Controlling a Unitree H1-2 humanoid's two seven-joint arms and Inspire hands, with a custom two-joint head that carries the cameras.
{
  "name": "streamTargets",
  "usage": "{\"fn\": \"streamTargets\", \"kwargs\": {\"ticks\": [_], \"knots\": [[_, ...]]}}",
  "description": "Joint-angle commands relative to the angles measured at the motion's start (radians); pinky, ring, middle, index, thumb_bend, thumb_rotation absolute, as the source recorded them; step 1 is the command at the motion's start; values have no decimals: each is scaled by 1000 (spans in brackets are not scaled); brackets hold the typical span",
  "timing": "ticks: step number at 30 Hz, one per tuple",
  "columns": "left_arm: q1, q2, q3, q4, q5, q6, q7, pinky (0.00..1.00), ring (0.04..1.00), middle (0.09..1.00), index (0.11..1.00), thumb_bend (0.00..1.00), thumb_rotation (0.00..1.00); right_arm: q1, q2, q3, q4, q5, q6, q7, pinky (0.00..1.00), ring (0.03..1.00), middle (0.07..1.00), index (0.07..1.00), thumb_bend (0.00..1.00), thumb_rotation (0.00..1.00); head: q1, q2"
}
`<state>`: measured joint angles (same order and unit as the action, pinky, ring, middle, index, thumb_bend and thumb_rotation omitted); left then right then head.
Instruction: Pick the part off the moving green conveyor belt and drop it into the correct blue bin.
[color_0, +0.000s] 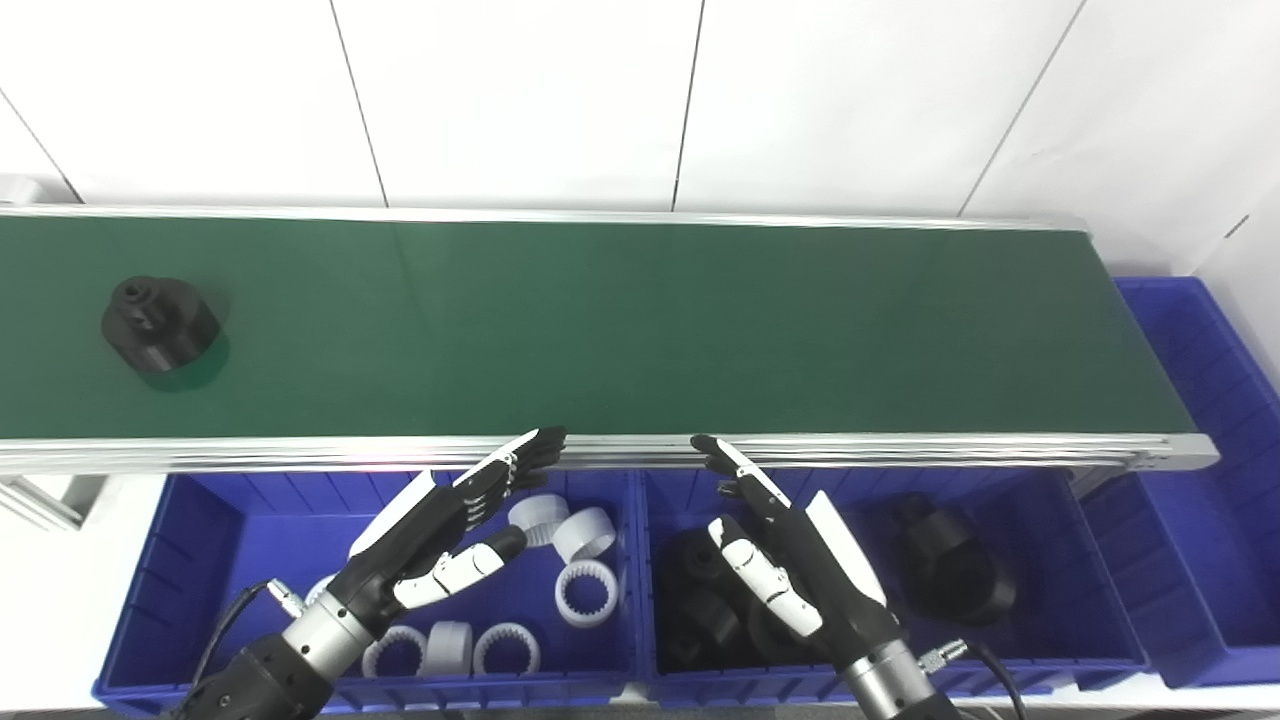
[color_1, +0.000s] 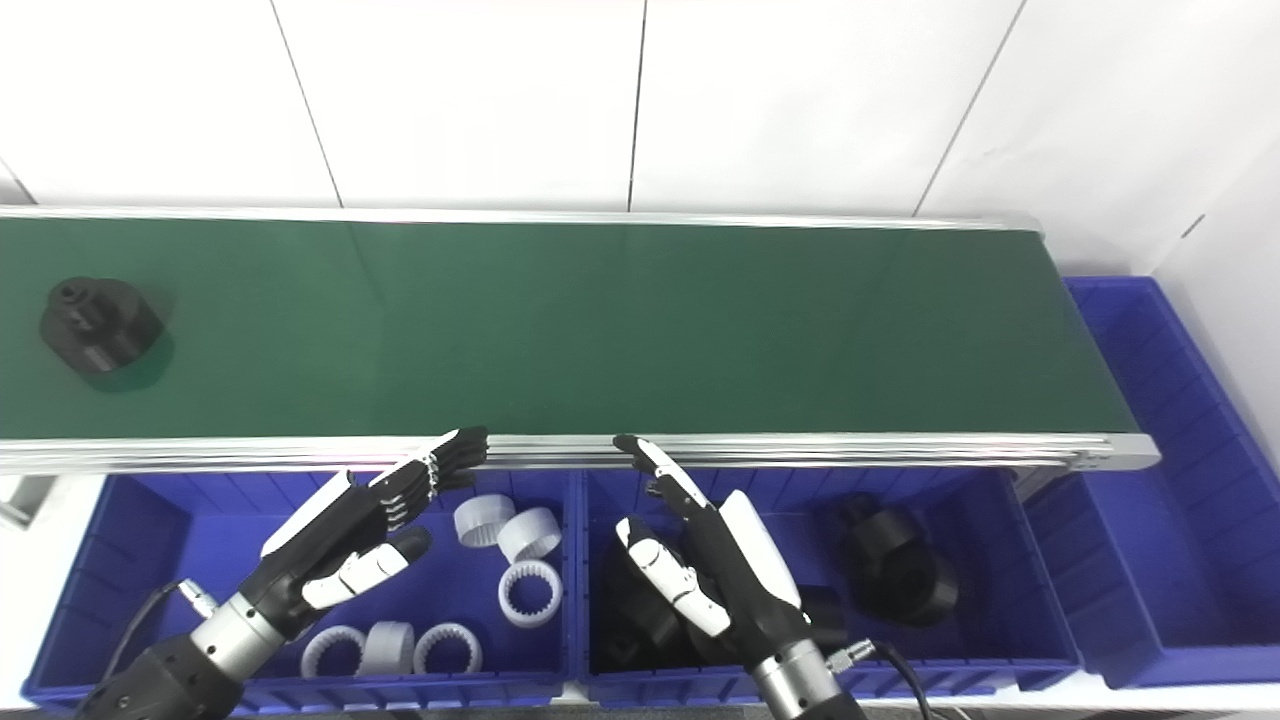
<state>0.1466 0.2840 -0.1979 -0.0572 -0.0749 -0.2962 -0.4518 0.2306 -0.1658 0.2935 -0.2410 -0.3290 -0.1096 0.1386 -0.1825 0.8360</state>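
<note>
Both hands are empty, fingers straight and slightly spread: my left hand (color_0: 450, 535) over the blue bin (color_0: 200, 560) of white toothed rings (color_0: 587, 592), my right hand (color_0: 790, 560) over the bin (color_0: 1060, 560) of black parts, fingertips near the belt's aluminium rail (color_0: 900, 448). On the matte green belt (color_0: 640, 330), a black stepped cylindrical part (color_0: 158, 325) sits far left, well apart, with open belt between.

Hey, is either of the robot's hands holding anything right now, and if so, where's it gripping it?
Nothing is held. The left hand and right hand hover open over the bins; the black part sits untouched on the belt.
</note>
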Motion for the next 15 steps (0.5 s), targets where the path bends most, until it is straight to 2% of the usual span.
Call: {"fn": "streamTargets", "kwargs": {"ticks": [1, 5, 7, 8, 9, 10, 11, 12, 15], "knots": [[-19, 11, 3, -31, -11, -9, -1, 918, 953, 961, 947, 325, 775, -8, 4, 1, -28, 5, -34, -2, 849, 916, 949, 929, 381, 996, 0, 0], [-18, 10, 3, -29, -10, -10, 1, 920, 953, 959, 945, 324, 757, -5, 2, 1, -31, 2, -32, -1, 845, 915, 951, 931, 385, 1000, 1, 0], [-14, 7, 1, -24, -9, -16, 1, 918, 952, 960, 945, 322, 754, -2, 0, 1, -24, 6, -43, -3, 847, 916, 951, 931, 383, 1000, 16, -15], [-10, 6, -2, -16, 1, -30, 2, 917, 952, 960, 945, 322, 752, 4, -2, 1, -20, 8, -50, -5, 848, 917, 951, 931, 382, 1000, 69, -73], [-8, 5, -4, -10, 9, -40, 4, 915, 951, 960, 947, 321, 751, 9, -3, 1, -16, 9, -55, -6, 851, 918, 953, 933, 385, 1000, 69, -73], [-5, 3, -8, 8, 40, -71, 12, 913, 951, 960, 947, 320, 751, 20, -8, 1, -11, 10, -67, -9, 853, 919, 954, 934, 387, 1000, 119, -129], [-3, 1, -11, 22, 62, -94, 19, 898, 939, 954, 945, 330, 766, 28, -11, 0, -8, 11, -76, -11, 863, 924, 957, 936, 396, 999, 119, -129], [3, -4, -14, 44, 79, -119, 27, 898, 937, 948, 938, 348, 742, 40, -15, 0, -3, 8, -93, -18, 861, 924, 957, 936, 396, 995, 164, -185], [13, -19, -22, 88, 99, -158, 42, 901, 940, 946, 927, 368, 693, 61, -24, -5, 20, -7, -141, -38, 851, 920, 954, 935, 401, 992, 191, -225]]}}
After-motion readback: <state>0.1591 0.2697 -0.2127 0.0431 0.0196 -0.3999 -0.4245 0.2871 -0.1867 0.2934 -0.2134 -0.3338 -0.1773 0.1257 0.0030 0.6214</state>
